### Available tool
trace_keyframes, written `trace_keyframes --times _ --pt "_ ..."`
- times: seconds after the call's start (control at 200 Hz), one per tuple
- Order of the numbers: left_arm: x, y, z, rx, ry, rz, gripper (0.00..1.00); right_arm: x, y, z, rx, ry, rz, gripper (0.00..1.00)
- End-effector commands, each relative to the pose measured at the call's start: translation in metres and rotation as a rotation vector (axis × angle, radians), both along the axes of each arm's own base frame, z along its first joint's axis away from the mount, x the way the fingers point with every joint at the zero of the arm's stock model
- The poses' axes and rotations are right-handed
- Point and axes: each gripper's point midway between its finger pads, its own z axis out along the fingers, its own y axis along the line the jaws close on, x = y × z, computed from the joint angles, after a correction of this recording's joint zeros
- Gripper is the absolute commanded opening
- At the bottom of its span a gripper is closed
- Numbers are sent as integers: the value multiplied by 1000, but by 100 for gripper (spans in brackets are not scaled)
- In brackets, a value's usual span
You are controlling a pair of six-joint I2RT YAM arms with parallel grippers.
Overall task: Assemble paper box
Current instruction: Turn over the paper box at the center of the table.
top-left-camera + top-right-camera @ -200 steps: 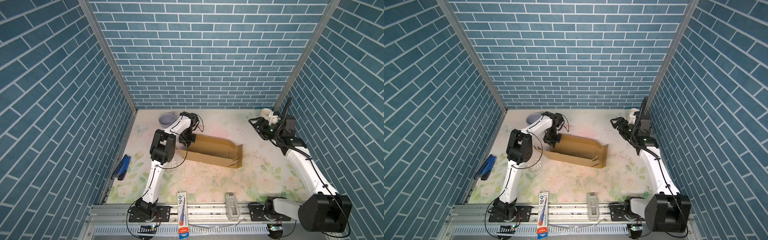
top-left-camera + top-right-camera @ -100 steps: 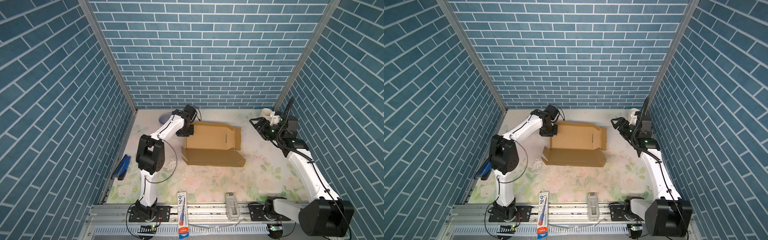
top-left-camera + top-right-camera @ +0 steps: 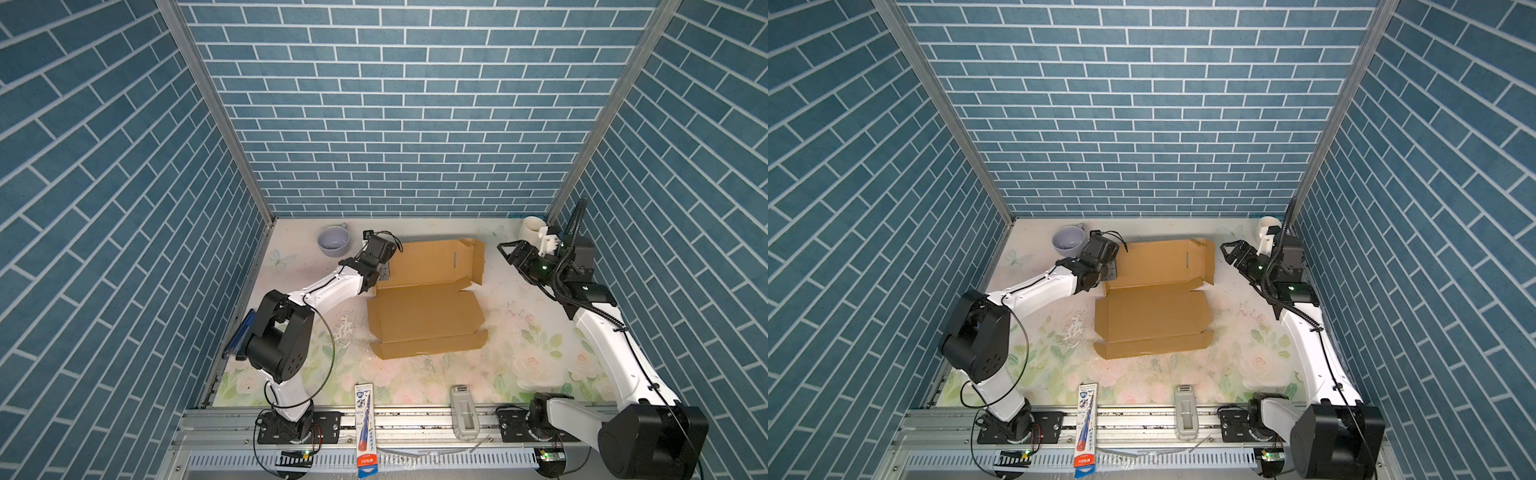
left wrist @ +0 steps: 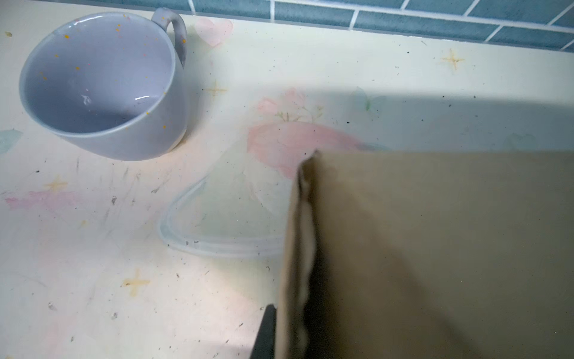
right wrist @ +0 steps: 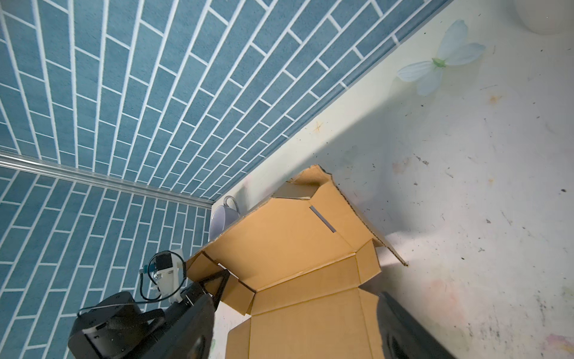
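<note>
Cardboard paper box (image 3: 424, 316), one, pinched by left jaws; right jaws gape empty; two mugs (image 3: 333, 243)

Overhead and close wrist views share paper box (image 3: 424, 316).

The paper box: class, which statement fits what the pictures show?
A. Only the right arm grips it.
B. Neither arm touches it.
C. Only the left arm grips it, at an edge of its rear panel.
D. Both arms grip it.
C: the left arm has its jaws shut on the edge of the paper box, while the right arm holds its jaws open, apart from it.
</note>
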Motion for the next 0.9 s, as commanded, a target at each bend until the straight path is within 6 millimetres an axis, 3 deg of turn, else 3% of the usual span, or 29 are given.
trace_keyframes --times 0.0,0.195,0.33,0.575,0.77,0.895 --pt "17 -12 41 -13 -260 41 0 -4 8 3 -37 -82 66 81" --pt "3 -27 58 107 -465 12 0 -5 3 -3 -100 -103 57 81" --pt "-12 -22 66 158 -596 33 0 -3 3 -7 -105 -87 62 82" --pt "-24 -11 55 109 -708 67 0 1 8 -6 -101 -81 76 82" --pt "-32 -8 35 104 -692 44 0 1 22 -9 -116 -73 107 81" --pt "-35 -7 32 101 -689 35 12 3 37 -14 -127 -52 135 82"
